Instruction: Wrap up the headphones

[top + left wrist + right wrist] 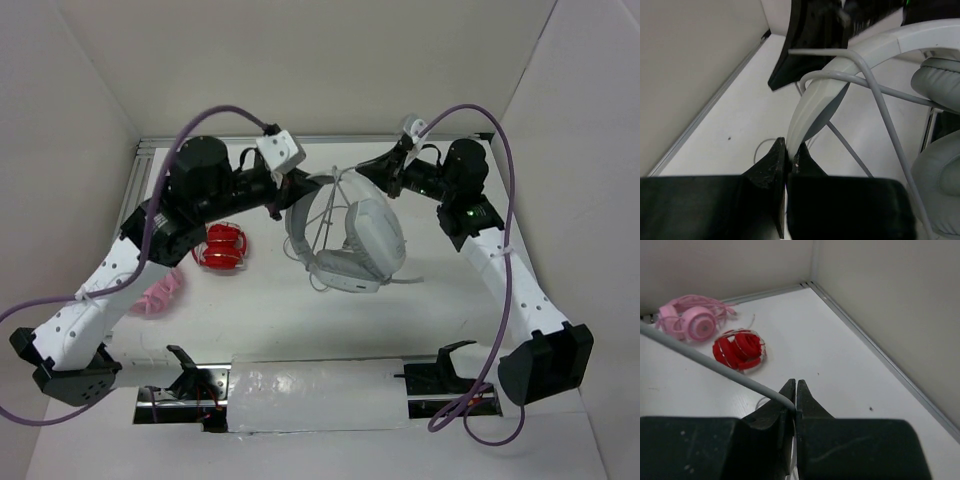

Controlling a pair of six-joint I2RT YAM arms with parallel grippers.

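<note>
The white and light-grey headphones [350, 245] are held up near the middle of the table, ear cups low and headband [816, 97] arching toward the back. My left gripper [291, 189] is shut on the left end of the headband, and the left wrist view shows its jaws [790, 158] pinching the white band. The thin white cable [879, 100] loops over the headband. At the back, just right of the band, my right gripper [369, 170] is shut on the cable [715, 368], which bends into its jaws [796, 401].
A red headset [222, 247] lies left of the headphones, and a pink one [160, 292] lies nearer the left arm. White walls close in the back and both sides. A pale strip [315, 395] covers the front edge between the arm bases.
</note>
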